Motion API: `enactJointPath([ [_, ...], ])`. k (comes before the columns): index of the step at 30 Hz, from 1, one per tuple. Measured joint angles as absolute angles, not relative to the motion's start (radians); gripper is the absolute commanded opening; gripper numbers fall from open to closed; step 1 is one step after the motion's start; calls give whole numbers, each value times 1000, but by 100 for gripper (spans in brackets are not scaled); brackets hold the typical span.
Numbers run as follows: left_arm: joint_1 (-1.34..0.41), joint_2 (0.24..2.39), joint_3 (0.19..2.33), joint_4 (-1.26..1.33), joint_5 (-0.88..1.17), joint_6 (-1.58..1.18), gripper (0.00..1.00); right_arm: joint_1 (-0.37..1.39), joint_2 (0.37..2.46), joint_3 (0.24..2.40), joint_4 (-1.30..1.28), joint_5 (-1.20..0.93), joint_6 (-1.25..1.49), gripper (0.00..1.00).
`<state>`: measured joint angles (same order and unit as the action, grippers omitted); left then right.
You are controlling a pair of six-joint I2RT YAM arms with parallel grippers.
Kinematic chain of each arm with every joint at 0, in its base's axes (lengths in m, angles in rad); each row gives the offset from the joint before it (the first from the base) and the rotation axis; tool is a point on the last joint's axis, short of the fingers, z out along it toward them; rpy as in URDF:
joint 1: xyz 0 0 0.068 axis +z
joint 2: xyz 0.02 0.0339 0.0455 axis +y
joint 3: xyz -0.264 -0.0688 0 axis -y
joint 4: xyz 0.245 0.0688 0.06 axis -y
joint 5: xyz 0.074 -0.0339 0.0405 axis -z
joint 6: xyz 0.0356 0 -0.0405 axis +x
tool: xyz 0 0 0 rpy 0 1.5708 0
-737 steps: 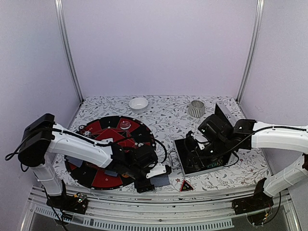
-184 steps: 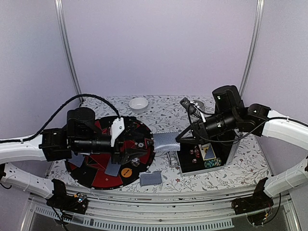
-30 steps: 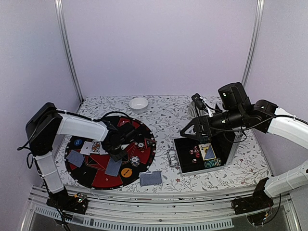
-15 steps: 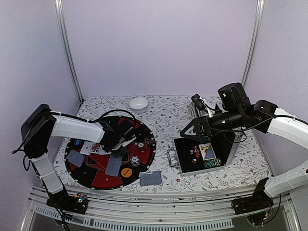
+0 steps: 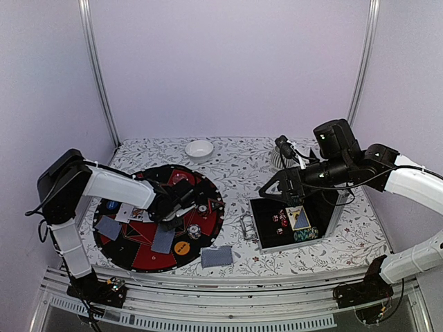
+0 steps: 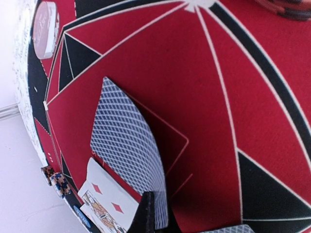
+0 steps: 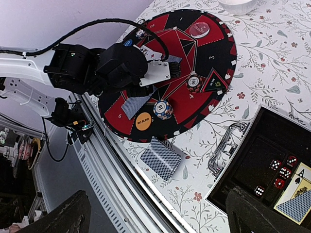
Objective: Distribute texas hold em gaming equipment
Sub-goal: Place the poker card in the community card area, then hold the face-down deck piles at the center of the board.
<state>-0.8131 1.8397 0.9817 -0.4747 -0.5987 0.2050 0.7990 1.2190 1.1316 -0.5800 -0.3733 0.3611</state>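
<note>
Near edge: a loose card [image 5: 217,256] lies back up on the table, just off the mat [image 5: 145,257]. Whether it is one card or several cannot be told.
Mat, near half: an orange disc [image 5: 181,247] and a chip stack [image 5: 194,231] sit apart from each other on the felt.
Left gripper [image 6: 151,218]: clamped fully shut, pinching one short end of the held card [image 6: 129,145].
Key relation: the held card runs lengthwise straight out ahead of the fingers, back up and bowed. Its free end lies over the red field inside a thin outlined box. It seems to touch the felt there, but contact cannot be confirmed. A face-up card [image 6: 104,201] lies just beside it.
Judgement: a release appears due. The bow may make the card spring out of the box once it is freed.
Nearer arm: the left, already on the card.
Right gripper [image 5: 275,166]: jaws spread wide and holding nothing, raised above the case [image 5: 266,238], well apart from the mat.
Views: only the left wrist view shows the pinch and the bow, because the wrist hides the card from the top view. The right wrist view gives the whole mat and the disc's "BIG BLIND" lettering.
</note>
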Motion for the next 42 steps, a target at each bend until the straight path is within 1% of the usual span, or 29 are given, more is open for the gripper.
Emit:
enactJointPath([
  [1, -813, 1839, 981, -474, -598, 205, 0, 799, 1219, 1132, -580, -373, 361, 99],
  [2, -813, 1837, 979, -473, -597, 205, 3, 799, 1219, 1132, -580, -373, 361, 99],
  [6, -813, 1821, 964, -491, -599, 208, 41, 799, 1219, 1132, -580, -375, 361, 99],
  [7, -813, 1811, 961, -493, -612, 204, 47, 799, 1219, 1132, -580, -376, 361, 99],
  [9, -811, 1787, 955, -507, -617, 201, 51, 799, 1219, 1132, -580, -376, 361, 99],
  [14, -815, 1757, 953, -537, -585, 202, 56, 799, 1219, 1132, -580, -378, 361, 99],
  [18, -838, 1708, 953, -576, -537, 204, 64, 799, 1219, 1132, -580, -378, 361, 99],
  [22, -875, 1618, 958, -632, -527, 204, 67, 799, 1204, 1131, -578, -376, 354, 99],
  [25, -896, 1533, 989, -669, -516, 198, 69, 799, 1148, 1111, -536, -376, 343, 99],
  [26, -905, 1501, 1001, -671, -505, 195, 76, 798, 1125, 1100, -514, -377, 342, 99],
  [27, -919, 1458, 1012, -668, -491, 192, 91, 798, 1093, 1083, -487, -379, 341, 99],
  [28, -934, 1423, 1016, -662, -475, 194, 98, 798, 1066, 1066, -458, -384, 343, 99],
  [31, -1019, 1286, 1005, -593, -383, 202, 98, 798, 980, 978, -320, -434, 360, 99],
  [33, -1084, 1206, 965, -505, -303, 208, 98, 798, 958, 915, -232, -463, 387, 94],
  [35, -1142, 1172, 915, -419, -248, 209, 98, 798, 978, 869, -170, -486, 428, 87],
  [39, -1225, 1242, 826, -315, -205, 197, 98, 819, 1120, 843, -131, -480, 509, 76],
  [42, -1239, 1331, 779, -280, -189, 186, 98, 871, 1247, 831, -133, -453, 556, 65],
])
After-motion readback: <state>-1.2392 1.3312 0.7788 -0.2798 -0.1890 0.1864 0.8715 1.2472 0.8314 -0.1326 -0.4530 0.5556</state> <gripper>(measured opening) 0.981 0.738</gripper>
